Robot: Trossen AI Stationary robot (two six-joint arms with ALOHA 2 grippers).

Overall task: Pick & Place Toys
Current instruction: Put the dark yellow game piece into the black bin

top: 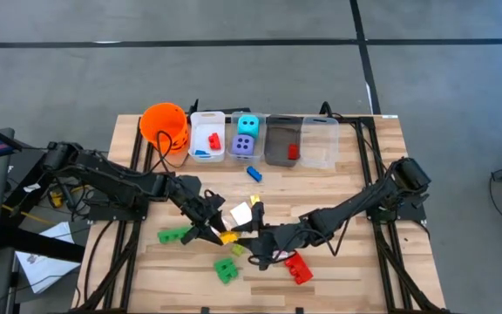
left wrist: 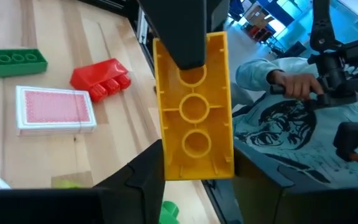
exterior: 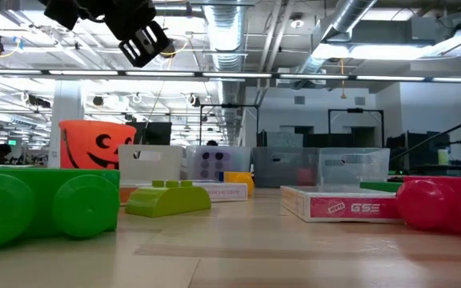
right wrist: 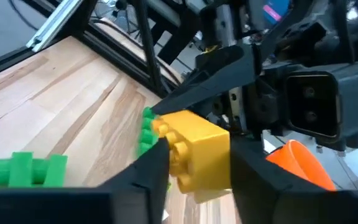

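Above mid-table, both the left hand (left wrist: 188,93) and right hand (right wrist: 194,165) clamp the yellow brick (top: 229,235), lengthwise between them.

my left arm reaches in from the worktop's left edge and my right from its right edge, meeting near the front middle. my left gripper (top: 219,232) pinches the yellow brick (left wrist: 193,107) endwise. my right gripper (top: 244,242) closes on that brick's studded top and underside.
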